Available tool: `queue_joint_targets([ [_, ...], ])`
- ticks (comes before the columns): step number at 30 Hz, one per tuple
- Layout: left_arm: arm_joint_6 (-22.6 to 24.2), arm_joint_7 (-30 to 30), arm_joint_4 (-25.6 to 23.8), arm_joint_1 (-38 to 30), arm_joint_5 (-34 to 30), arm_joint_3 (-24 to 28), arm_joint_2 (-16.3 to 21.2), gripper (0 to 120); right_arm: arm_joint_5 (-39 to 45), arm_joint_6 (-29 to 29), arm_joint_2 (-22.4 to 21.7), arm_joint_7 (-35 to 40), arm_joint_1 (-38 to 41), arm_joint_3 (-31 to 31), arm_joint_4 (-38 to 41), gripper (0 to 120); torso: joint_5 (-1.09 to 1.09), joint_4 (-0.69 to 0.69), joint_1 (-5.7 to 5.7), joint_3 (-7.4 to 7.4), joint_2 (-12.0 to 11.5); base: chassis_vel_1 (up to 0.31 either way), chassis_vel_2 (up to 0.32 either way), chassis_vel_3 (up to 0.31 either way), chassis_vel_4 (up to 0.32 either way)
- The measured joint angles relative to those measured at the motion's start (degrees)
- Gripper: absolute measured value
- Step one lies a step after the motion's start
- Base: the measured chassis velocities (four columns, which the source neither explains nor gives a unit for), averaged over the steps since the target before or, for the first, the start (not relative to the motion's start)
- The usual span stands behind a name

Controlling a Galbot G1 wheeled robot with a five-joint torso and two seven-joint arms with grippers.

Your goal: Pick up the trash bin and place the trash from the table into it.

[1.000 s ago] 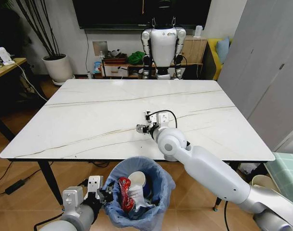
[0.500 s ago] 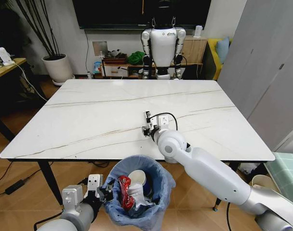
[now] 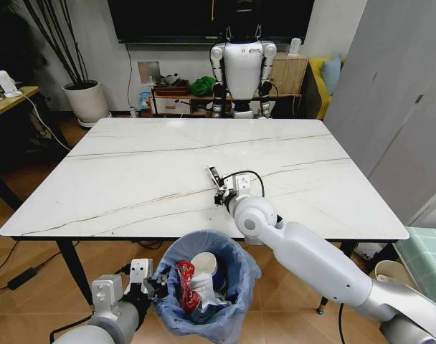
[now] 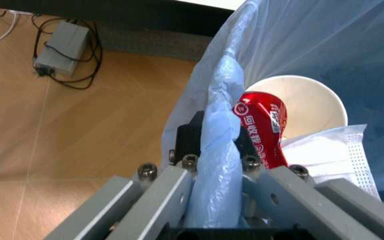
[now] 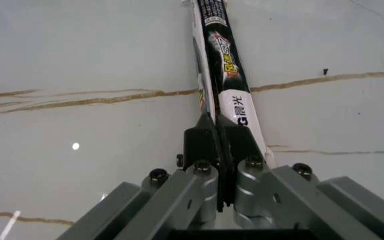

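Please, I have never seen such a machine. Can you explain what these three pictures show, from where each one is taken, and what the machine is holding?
This is a wheeled robot with two arms. The wide picture comes from a camera on its head, looking down at the white marble-look table. The other two come from cameras on its wrists. The left tool, below the table's near edge, is shut on the rim of the small round bin lined with a light-blue plastic bag. Inside lie a crushed red can, a white paper cup and a pale mask. The right tool, over the table, is shut on a long black-and-white stick wrapper.
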Motion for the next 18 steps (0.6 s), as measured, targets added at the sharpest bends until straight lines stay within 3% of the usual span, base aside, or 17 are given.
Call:
queue_joint_targets([
  [6,0.0,0.0,0.0,0.1,0.0,-0.1,0.0,0,0.0,0.6,-1.4,-0.1,-0.1,1.1,2.1,0,0.0,0.01,0.01,0.0,0.0,0.0,0.0,0.0,0.0],
  [10,0.0,0.1,0.0,0.1,0.0,-0.5,-0.1,0,-1.1,1.0,-4.6,-1.9,-1.2,3.0,6.2,0,0.0,0.0,0.0,0.0,0.0,0.0,0.0,0.0,0.0],
  [18,0.0,0.2,0.0,0.0,0.2,-0.8,-0.3,0,-3.5,3.2,-11.9,-15.1,-7.3,11.1,18.8,0,0.0,0.0,0.0,0.0,0.0,0.0,0.0,0.0,0.0],
])
